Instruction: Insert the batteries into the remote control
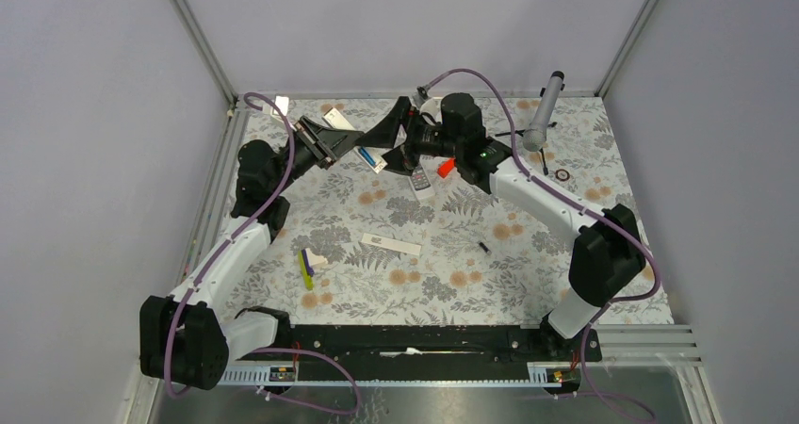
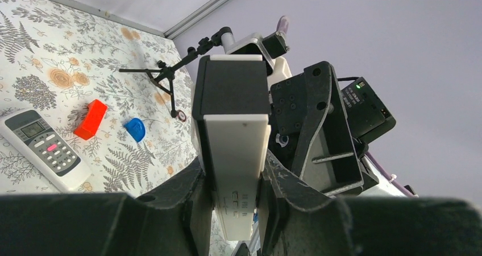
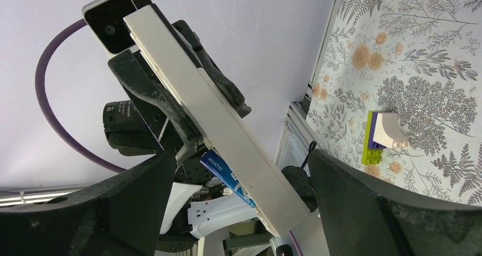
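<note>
The remote control (image 2: 42, 148), a light-grey handset with a dark display and rows of buttons, lies face up on the floral table (image 1: 528, 283) and shows in the top view too (image 1: 419, 181). My left gripper (image 2: 236, 182) is shut on a white slab (image 2: 236, 142), held up off the table (image 1: 374, 159). A blue battery (image 3: 227, 173) marked HUATAI lies along that slab's upper side. My right gripper (image 3: 239, 205) is open. Its fingers (image 3: 375, 210) stand wide on either side of the slab's end without touching it. In the top view the two grippers (image 1: 350, 146) (image 1: 394, 134) meet at the back middle.
An orange-red block (image 2: 91, 118) and a round blue cap (image 2: 135, 129) lie beside the remote. A grey cylinder on a small tripod (image 1: 545, 113) stands at the back right. A long white bar (image 1: 391, 245), a brick stack (image 1: 306, 269) and a tiny dark item (image 1: 482, 246) lie nearer.
</note>
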Controlling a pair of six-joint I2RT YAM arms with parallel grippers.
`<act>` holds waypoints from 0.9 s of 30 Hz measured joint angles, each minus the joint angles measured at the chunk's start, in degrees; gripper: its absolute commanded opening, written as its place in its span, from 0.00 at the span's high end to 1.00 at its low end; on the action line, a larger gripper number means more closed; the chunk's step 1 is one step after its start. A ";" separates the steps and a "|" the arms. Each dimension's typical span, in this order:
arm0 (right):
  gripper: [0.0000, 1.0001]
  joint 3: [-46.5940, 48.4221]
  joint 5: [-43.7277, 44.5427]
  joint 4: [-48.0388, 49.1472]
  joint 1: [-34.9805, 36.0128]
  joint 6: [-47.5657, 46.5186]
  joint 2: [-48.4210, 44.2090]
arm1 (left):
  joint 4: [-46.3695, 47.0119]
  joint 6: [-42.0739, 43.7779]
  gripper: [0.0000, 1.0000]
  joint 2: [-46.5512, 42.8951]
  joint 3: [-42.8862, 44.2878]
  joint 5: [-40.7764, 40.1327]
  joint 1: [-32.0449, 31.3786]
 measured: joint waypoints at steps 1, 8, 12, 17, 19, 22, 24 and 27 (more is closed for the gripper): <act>0.10 0.17 -0.26 0.00 0.04 0.02 0.09 | -0.09 0.09 0.98 0.02 0.00 0.00 0.00; 0.29 0.37 -1.01 -0.09 0.28 0.13 0.66 | -0.87 0.44 0.98 0.02 0.00 -0.09 0.00; 0.37 0.37 -1.11 -0.17 0.26 0.13 0.98 | -0.81 0.33 0.98 -0.20 0.00 -0.20 0.02; 0.43 0.33 -1.27 0.00 0.22 0.39 1.40 | -0.76 -0.07 0.98 -0.22 0.00 -0.42 0.09; 0.43 0.33 -1.40 0.11 0.20 0.39 1.40 | -0.74 -0.24 0.98 -0.22 0.00 -0.44 0.09; 0.43 0.33 -1.42 0.15 0.17 0.39 1.40 | -0.74 -0.87 0.98 -0.22 0.00 -0.48 0.13; 0.40 0.33 -1.42 0.24 0.17 0.35 1.40 | -0.76 -1.51 0.98 -0.22 0.00 -0.52 0.20; 0.27 0.33 -1.40 0.57 0.17 -0.04 1.40 | -0.81 -2.27 0.98 -0.20 0.00 -0.66 0.28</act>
